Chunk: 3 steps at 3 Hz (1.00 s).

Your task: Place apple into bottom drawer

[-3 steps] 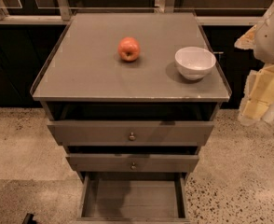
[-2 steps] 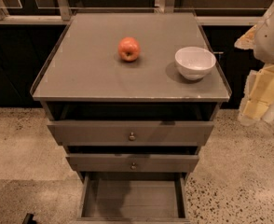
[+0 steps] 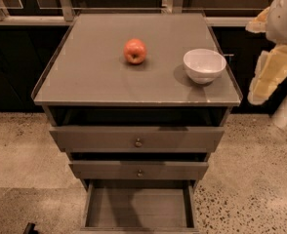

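Observation:
The apple (image 3: pixel 135 51), small, round and red-orange, sits on the grey cabinet top (image 3: pixel 94 77), a little behind its middle. The bottom drawer (image 3: pixel 137 208) is pulled out at the foot of the cabinet, a shallow grey box with a bare flat floor. White and cream parts of my arm (image 3: pixel 275 57) show at the right edge, beside and to the right of the cabinet top and well apart from the apple. The gripper itself is in view, open.
A white bowl (image 3: pixel 204 65) stands on the cabinet top right of the apple, near the right rim. The two upper drawers (image 3: pixel 138 140) with round knobs stand slightly ajar. Speckled floor surrounds the cabinet. A small dark object (image 3: pixel 30 227) shows at the bottom left edge.

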Motion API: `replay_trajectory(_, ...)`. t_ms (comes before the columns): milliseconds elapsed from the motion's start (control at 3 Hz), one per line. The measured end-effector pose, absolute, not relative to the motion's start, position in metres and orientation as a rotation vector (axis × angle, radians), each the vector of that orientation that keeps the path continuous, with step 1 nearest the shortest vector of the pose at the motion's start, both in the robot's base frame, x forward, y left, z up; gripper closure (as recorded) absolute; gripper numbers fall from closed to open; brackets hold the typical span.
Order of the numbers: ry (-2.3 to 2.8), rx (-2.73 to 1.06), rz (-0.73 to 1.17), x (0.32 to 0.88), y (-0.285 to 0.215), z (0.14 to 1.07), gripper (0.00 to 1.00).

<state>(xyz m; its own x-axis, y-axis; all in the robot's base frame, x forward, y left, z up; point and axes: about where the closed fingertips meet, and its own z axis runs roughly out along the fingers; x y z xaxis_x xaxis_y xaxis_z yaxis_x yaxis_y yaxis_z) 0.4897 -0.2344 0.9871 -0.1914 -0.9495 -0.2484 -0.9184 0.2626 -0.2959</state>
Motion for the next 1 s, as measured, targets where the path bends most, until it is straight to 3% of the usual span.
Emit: replay_trajectory(1000,2.003,-1.554,0.1,0.645,-0.212,0.992,0.0)
